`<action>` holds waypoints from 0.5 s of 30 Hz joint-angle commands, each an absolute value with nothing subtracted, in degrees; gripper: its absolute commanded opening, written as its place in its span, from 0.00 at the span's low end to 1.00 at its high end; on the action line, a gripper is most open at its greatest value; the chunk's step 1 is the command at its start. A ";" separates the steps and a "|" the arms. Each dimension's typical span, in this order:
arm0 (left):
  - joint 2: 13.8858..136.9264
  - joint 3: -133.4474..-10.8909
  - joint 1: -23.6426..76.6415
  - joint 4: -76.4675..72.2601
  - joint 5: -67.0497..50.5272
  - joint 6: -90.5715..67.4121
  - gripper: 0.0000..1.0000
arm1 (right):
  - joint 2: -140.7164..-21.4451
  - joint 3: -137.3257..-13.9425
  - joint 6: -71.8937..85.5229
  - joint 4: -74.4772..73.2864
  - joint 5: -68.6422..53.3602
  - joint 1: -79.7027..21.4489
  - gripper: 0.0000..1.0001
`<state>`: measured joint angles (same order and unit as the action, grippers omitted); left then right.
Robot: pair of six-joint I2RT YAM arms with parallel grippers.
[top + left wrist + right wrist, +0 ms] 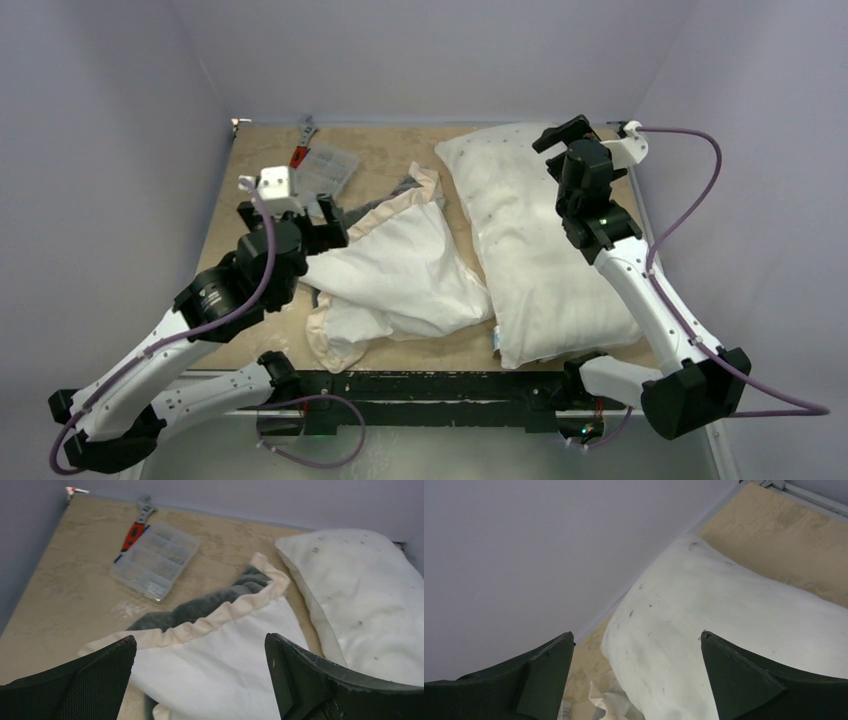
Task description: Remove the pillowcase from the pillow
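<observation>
The pillowcase (400, 270) lies limp and crumpled in the middle of the table, white side up, with a cream frill and some dark grey plush showing at its far edge (220, 660). The pillow (530, 260) lies apart from it on the right, plump, white and speckled (370, 605) (724, 630). My left gripper (330, 222) hangs open over the pillowcase's left corner, nothing between its fingers (200, 637). My right gripper (562, 133) stands open above the pillow's far end, holding nothing (637, 633). A bit of the pillowcase (611, 702) shows beside the pillow.
A clear plastic organiser box (325, 170) (155, 560) sits at the back left, with a red-handled wrench (303, 145) (136, 527) just behind it. Grey walls close in the table on the left, back and right.
</observation>
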<state>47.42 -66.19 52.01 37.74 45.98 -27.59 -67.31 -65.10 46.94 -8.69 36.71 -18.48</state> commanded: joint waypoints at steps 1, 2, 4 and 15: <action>42.56 -59.21 49.77 39.52 56.76 -29.74 0.99 | -64.55 -66.13 47.51 -13.21 39.67 -18.58 0.99; 42.18 -58.01 49.79 39.66 57.41 -29.95 0.99 | -63.79 -65.99 47.59 -13.87 39.83 -18.63 0.99; 42.46 -56.31 49.70 40.47 58.34 -30.57 0.99 | -61.65 -65.37 47.87 -14.77 40.56 -18.59 0.99; 34.33 -56.59 49.66 52.18 70.81 -37.82 0.99 | -49.37 -60.77 50.13 -16.50 44.52 -18.59 0.99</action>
<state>39.66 -55.61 49.89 47.72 62.57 -33.71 -51.83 -61.25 48.03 -15.73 41.12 -18.48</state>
